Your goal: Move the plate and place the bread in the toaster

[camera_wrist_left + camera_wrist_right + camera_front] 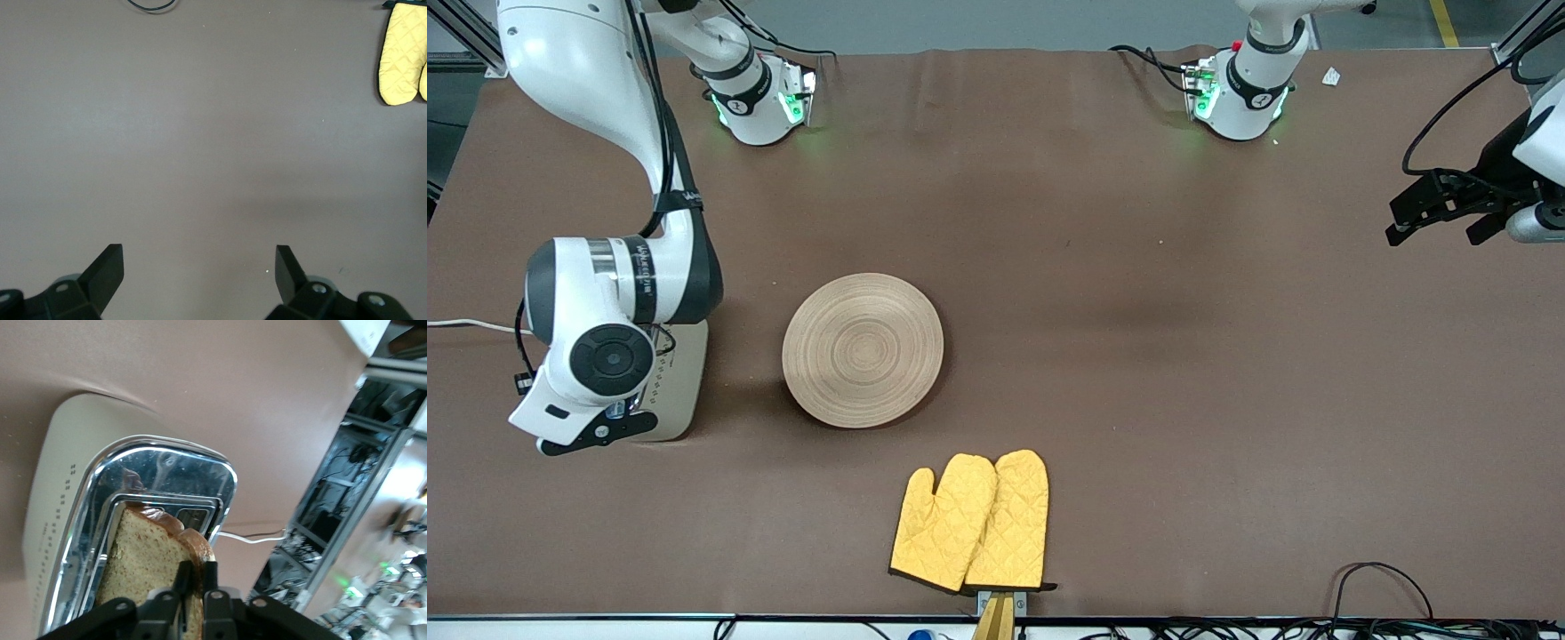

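While right gripper (193, 577) pinches bread (143, 563) over toaster (73, 493), insertion pending; plate (863, 349) lies empty beside toaster; left gripper (199, 263) waits, jaws spread.

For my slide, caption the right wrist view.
Right gripper pinches the bread over the toaster.

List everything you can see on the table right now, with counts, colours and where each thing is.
plate: one, light beige wood, empty, mid-table, beside the toaster.
toaster: one, cream with chrome top, at the right arm's end of the table, mostly hidden under the right arm.
bread: one slice, light brown, upright over the toaster's slot.
oven mitts: two, yellow, overlapping, nearer the front camera than the plate.
right gripper: shut on the bread, over the toaster.
left gripper: open, waiting over bare table.
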`<action>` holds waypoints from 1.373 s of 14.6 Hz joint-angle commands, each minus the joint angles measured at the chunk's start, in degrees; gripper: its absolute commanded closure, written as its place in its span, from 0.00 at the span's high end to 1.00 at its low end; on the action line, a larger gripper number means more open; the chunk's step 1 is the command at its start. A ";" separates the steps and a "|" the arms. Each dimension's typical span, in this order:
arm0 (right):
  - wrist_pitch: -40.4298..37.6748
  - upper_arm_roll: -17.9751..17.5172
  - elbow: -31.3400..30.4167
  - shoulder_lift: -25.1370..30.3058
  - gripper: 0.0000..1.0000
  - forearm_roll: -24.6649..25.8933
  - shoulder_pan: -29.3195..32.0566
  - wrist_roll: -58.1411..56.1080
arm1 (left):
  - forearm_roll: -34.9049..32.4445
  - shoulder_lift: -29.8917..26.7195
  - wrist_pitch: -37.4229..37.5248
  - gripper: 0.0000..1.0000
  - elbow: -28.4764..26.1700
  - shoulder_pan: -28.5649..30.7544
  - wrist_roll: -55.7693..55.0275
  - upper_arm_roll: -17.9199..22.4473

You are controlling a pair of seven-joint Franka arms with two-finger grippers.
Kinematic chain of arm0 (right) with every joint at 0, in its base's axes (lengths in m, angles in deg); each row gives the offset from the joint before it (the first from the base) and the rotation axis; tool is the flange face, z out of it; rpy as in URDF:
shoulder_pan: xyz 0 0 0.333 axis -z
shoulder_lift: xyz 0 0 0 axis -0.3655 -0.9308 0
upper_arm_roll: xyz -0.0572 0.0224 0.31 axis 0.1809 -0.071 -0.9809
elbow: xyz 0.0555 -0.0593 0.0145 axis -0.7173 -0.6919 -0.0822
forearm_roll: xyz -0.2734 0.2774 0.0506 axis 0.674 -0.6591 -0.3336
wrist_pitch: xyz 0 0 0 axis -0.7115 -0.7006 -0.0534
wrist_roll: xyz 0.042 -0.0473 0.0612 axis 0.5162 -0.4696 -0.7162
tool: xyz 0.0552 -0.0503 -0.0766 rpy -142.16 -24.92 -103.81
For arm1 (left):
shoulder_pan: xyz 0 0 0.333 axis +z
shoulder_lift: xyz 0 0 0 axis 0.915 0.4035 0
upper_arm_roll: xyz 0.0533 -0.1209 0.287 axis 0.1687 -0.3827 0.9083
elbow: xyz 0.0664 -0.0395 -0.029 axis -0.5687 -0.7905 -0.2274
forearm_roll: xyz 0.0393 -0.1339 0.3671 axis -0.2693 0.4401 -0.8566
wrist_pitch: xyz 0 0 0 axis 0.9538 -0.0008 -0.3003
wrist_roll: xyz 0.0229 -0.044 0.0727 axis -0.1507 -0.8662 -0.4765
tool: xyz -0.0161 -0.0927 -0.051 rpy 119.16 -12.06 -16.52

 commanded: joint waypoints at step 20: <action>5.14 -0.87 -20.26 36.89 1.00 -31.38 7.08 2.15 | -0.21 0.23 1.66 1.00 1.36 0.08 1.07 0.07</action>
